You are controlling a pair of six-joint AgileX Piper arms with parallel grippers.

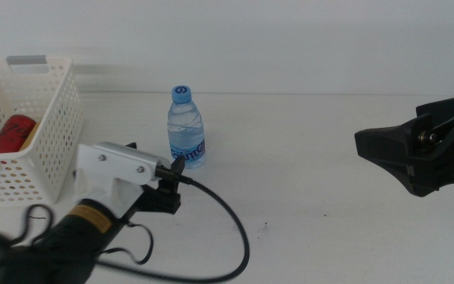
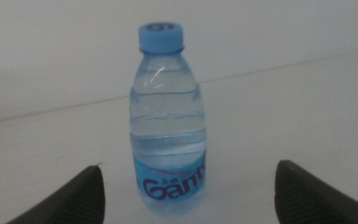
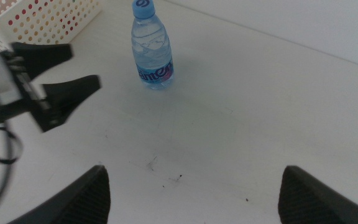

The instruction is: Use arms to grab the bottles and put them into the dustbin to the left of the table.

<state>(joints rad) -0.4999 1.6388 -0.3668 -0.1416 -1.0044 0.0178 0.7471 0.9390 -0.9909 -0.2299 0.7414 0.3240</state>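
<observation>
A clear water bottle (image 1: 186,128) with a blue cap and blue label stands upright on the white table (image 1: 306,205). My left gripper (image 1: 172,183) is open just in front of it. In the left wrist view the bottle (image 2: 168,124) stands ahead of the left gripper (image 2: 189,168), between the lines of the two jaws, untouched. The dustbin (image 1: 53,130), a white perforated basket, sits at the left with a red can (image 1: 13,132) lying inside. My right gripper (image 1: 369,150) hovers open at the right, far from the bottle (image 3: 152,50).
A black cable (image 1: 235,229) loops from the left arm across the table's near side. The right wrist view shows the dustbin's corner (image 3: 42,18) and the left gripper (image 3: 67,93) below it, left of the bottle. A pale wall rises behind the table.
</observation>
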